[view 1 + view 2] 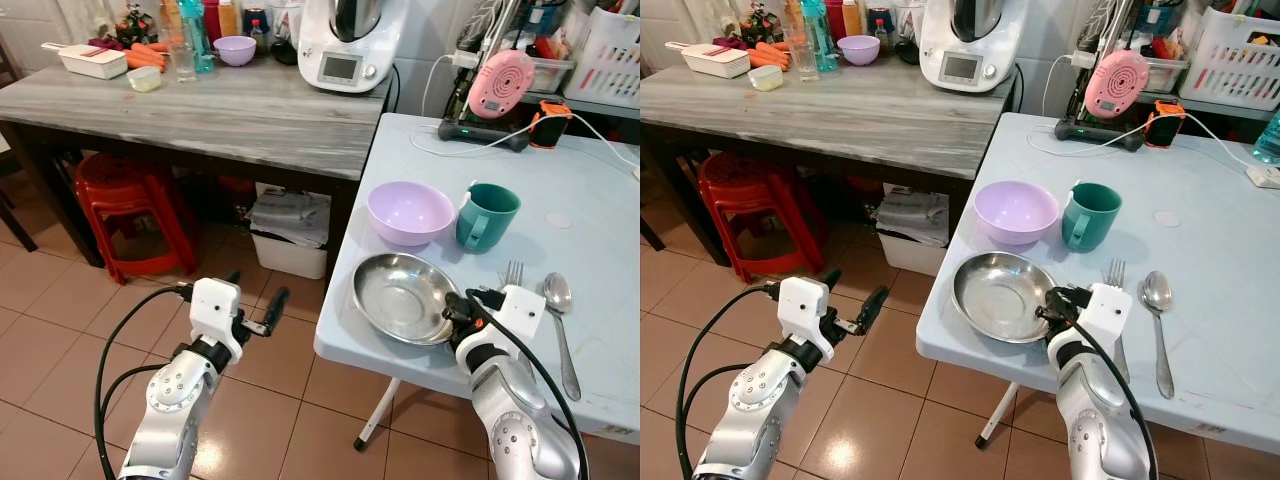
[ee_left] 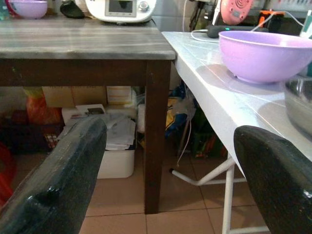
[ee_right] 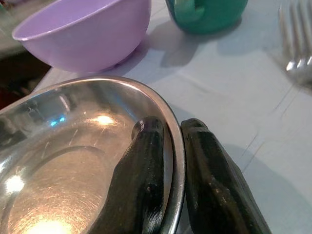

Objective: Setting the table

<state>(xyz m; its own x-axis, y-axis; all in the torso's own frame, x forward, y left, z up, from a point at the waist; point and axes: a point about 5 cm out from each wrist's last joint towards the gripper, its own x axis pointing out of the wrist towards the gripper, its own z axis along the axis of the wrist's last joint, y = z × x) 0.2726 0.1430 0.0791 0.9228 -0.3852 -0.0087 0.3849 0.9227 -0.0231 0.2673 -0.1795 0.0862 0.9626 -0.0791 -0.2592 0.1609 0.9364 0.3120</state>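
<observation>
A steel plate (image 1: 400, 295) lies near the front left edge of the white table (image 1: 600, 230). My right gripper (image 1: 452, 310) is shut on its right rim; in the right wrist view one finger (image 3: 141, 180) is inside the rim and the other outside. Behind the steel plate (image 3: 73, 161) stand a lilac bowl (image 1: 409, 211) and a green mug (image 1: 485, 215). A fork (image 1: 512, 273) and a spoon (image 1: 560, 325) lie to the right of the plate. My left gripper (image 1: 254, 300) hangs open over the floor, left of the table, with nothing between its fingers (image 2: 58, 180).
A grey wooden counter (image 1: 200, 110) at the back left carries a kitchen machine (image 1: 345, 40), a small bowl and bottles. A red stool (image 1: 125, 205) and a white bin (image 1: 290, 235) stand under it. A pink device (image 1: 500, 85) and cables lie at the table's far end.
</observation>
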